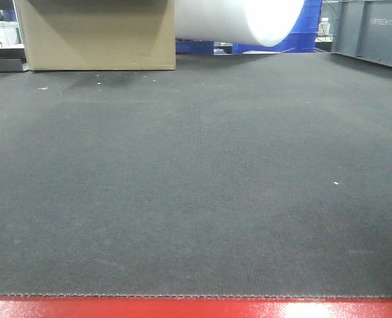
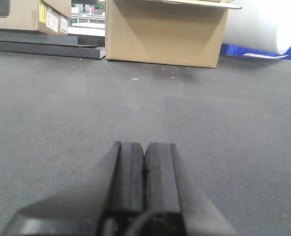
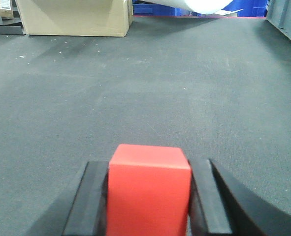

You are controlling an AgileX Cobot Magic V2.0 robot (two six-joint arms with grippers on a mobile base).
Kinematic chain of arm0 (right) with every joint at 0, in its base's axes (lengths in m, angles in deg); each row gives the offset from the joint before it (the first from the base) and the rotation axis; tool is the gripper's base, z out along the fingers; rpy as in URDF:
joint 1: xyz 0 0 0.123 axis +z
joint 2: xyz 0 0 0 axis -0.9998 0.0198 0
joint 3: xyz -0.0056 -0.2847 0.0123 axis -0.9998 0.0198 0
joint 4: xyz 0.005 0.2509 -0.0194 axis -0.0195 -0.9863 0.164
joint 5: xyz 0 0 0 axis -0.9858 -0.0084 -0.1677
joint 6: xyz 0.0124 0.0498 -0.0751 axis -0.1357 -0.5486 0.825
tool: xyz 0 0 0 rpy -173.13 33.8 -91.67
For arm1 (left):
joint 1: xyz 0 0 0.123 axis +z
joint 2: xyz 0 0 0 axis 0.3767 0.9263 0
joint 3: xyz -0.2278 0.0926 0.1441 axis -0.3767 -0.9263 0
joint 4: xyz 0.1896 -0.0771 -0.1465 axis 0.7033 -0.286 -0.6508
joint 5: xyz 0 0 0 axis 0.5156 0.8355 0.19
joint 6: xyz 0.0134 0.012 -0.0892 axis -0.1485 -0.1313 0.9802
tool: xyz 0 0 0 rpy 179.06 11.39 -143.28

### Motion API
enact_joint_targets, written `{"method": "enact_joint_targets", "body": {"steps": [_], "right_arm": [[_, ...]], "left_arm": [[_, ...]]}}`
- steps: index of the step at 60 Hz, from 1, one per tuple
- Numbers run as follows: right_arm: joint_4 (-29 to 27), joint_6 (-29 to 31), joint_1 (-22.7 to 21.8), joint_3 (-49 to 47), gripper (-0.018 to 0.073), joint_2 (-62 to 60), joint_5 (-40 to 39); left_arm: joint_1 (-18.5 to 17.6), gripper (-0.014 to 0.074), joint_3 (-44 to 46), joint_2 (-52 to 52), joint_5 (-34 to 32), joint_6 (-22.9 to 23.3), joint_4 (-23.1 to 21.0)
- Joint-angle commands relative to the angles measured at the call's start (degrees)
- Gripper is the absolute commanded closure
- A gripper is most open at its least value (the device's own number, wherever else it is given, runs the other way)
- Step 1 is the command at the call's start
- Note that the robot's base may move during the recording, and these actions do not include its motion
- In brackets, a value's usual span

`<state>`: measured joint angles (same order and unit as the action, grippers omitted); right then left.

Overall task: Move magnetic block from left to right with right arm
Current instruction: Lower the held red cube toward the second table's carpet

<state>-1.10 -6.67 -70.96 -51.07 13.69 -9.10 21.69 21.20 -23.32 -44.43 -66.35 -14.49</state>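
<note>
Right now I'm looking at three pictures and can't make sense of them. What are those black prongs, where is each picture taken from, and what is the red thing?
This is a robot with two arms, and each arm ends in a pair of black fingers that pinch things. One picture comes from a camera facing forward over the dark grey mat; it shows no arm and no block, only a cardboard box and a white roll at the far end. The other two cameras sit on the wrists, looking out along the fingers. In the left wrist view, the left gripper has its fingers pressed together with nothing between them. In the right wrist view, the right gripper has a finger on each side of the red block, holding it well above the mat.
</note>
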Motion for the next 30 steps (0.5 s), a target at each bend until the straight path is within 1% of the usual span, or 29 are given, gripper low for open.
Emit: {"method": "enact_joint_targets", "body": {"steps": [1, 7, 10, 15, 19, 21, 30], "right_arm": [[0.31, 0.48, -0.32, -1.50, 0.0378, 0.84, -5.17], [-0.92, 0.61, -0.32, -1.50, 0.0378, 0.91, -4.75], [-1.22, 2.23, -0.32, -1.63, 0.0377, 1.63, -4.94], [-3.74, 8.78, -0.32, -2.44, 0.0377, 4.32, -5.02], [-7.63, 15.05, -0.32, -4.13, 0.0377, 8.04, -5.13], [-10.67, 19.04, -0.32, -5.26, 0.0377, 11.12, -5.38], [-21.49, 29.77, -0.32, -10.93, 0.0377, 24.40, -5.60]], "left_arm": [[-0.04, 0.0713, -0.53, -0.68, -5.17, 0.25, 0.00], [-0.04, 0.0713, -0.53, -0.68, -5.17, 0.25, 0.00], [-0.04, 0.0713, -0.53, -0.68, -5.17, 0.25, 0.00], [-0.04, 0.0713, -0.53, -0.68, -5.17, 0.25, 0.00], [-0.04, 0.0713, -0.53, -0.68, -5.17, 0.25, 0.00], [-0.04, 0.0712, -0.53, -0.68, -5.17, 0.25, 0.00], [-0.04, 0.0713, -0.53, -0.68, -5.17, 0.25, 0.00]]}}
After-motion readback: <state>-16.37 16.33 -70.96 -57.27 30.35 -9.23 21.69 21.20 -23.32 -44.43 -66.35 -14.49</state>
